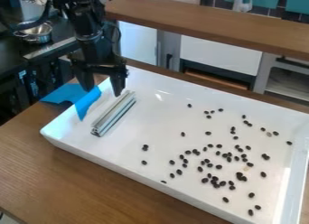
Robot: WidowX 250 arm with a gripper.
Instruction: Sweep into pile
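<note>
The black gripper hangs over the upper left of the white tray, its two fingers well apart, open. A silver metal bar lies in the tray just below the gripper and slightly to its right. Dark beans are scattered loosely over the middle and right of the tray, densest towards the lower right. A few beans lie apart on the left of the spread.
A blue cloth drapes over the tray's left rim, beside the gripper. The tray stands on a wooden table. A wooden shelf runs along the back; a metal pot stands at the upper left.
</note>
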